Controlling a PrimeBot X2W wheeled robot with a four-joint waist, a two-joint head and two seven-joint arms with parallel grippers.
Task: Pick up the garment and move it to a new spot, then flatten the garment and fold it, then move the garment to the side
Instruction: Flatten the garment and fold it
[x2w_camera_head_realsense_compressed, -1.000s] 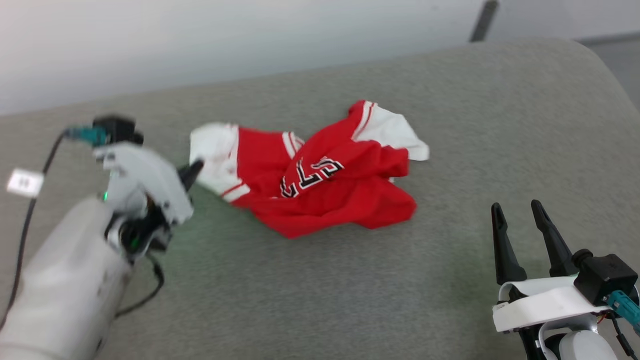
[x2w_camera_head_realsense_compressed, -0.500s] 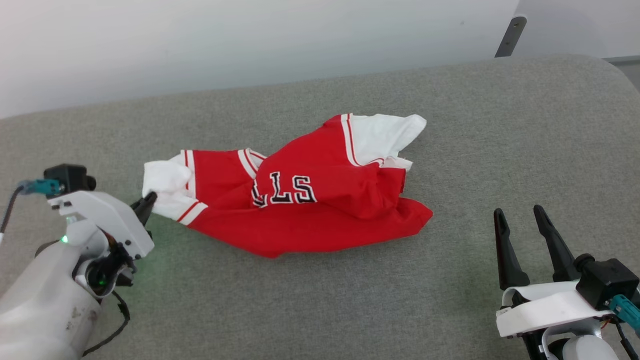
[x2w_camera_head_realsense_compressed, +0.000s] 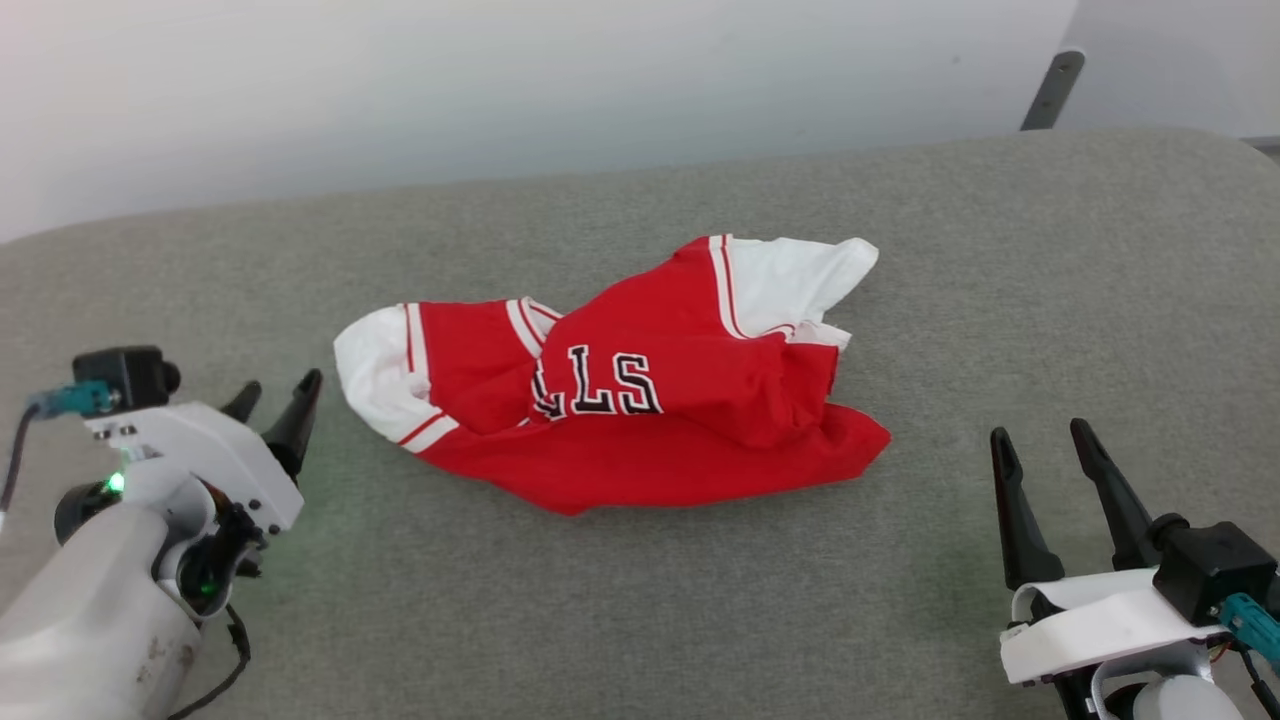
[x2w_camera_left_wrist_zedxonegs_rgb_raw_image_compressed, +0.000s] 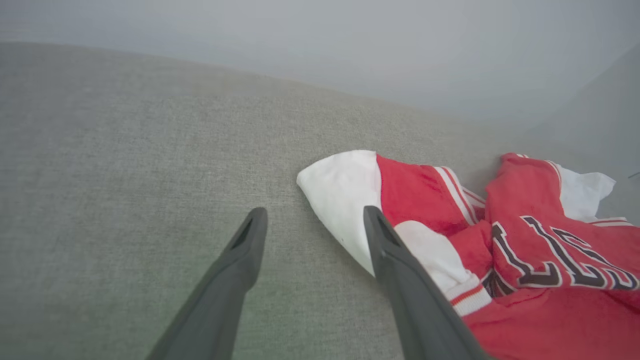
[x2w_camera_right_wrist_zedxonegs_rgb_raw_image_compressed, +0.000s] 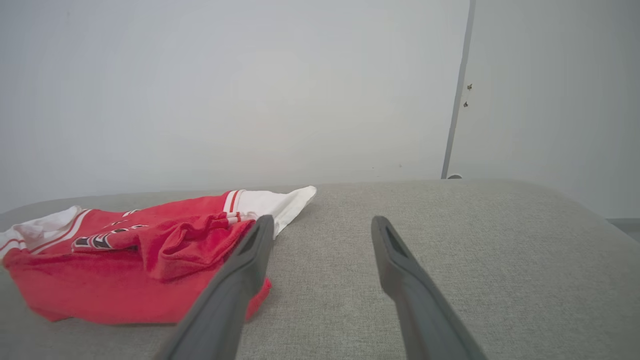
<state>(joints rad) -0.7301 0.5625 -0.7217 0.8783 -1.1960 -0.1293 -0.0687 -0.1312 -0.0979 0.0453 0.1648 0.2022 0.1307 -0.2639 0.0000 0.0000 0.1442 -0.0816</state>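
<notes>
Head view, nearest first: left hand (x2w_camera_head_realsense_compressed: 280, 385) low left, fingers apart, empty, tips aimed up-right toward the cloth. Right hand (x2w_camera_head_realsense_compressed: 1037, 432) low right, fingers apart too, empty. Both sit over bare table (x2w_camera_head_realsense_compressed: 600, 620). Next out, the garment (x2w_camera_head_realsense_compressed: 690, 455) lies crumpled mid-table, between the two hands and a bit further off, held by neither. Its long axis runs left-right, the right end tipped slightly away. The white sleeve (x2w_camera_head_realsense_compressed: 372, 368) at its left end is just beside the left hand's tips, apart as far as I can tell. Left wrist view puts that sleeve right off the right-side finger. Right hand is well apart from the red hem end. So the left hand is nearer, and flattening likely starts with a grasp at that sleeve. Behind: pale wall (x2w_camera_head_realsense_compressed: 500, 90).
</notes>
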